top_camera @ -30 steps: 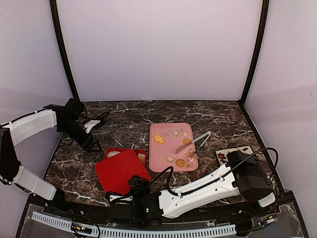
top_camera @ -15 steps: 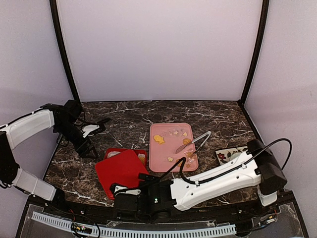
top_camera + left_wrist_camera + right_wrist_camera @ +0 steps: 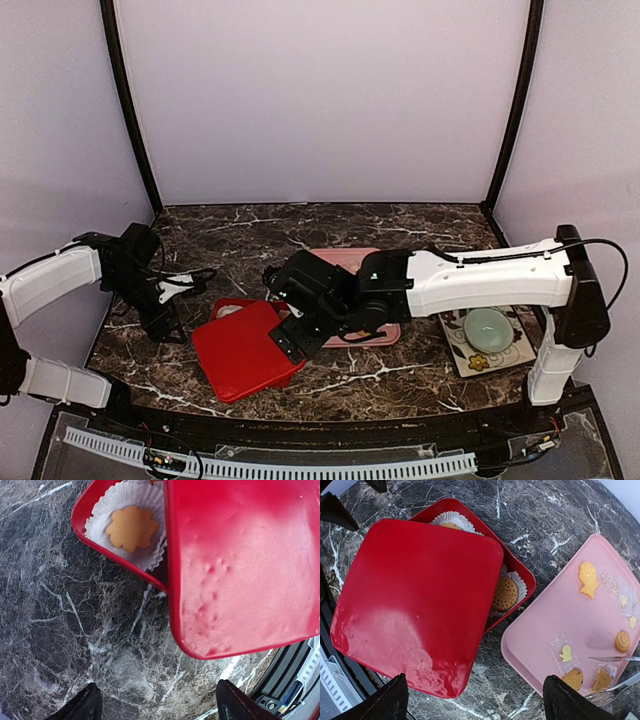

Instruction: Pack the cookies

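Left gripper (image 3: 157,707) sits low over the dark marble surface (image 3: 75,630). Jaws spread wide, nothing between them, both fingertips (image 3: 82,707) clear of the red box (image 3: 522,575) just ahead. Right gripper (image 3: 480,702) hangs above the red lid (image 3: 415,605), jaws likewise wide, gripping nothing, no contact visible. Lid lies askew on the box and covers most of it, leaving two corners exposed. White paper cups show in those corners, one with a golden flower cookie (image 3: 132,527), another with a round brown-gold cookie (image 3: 505,593). Remaining cookies (image 3: 574,678) lie on the pink tray (image 3: 555,615) just right of the box: a yellow fish (image 3: 588,579), a small round one (image 3: 622,641), a small pale yellow piece (image 3: 565,653), and two more at the near edge beside metal tongs (image 3: 610,658). Top view: right arm reaches across the tray and hides most of it. A pale green bowl (image 3: 487,328) sits on a flowered mat (image 3: 500,355) at far right.
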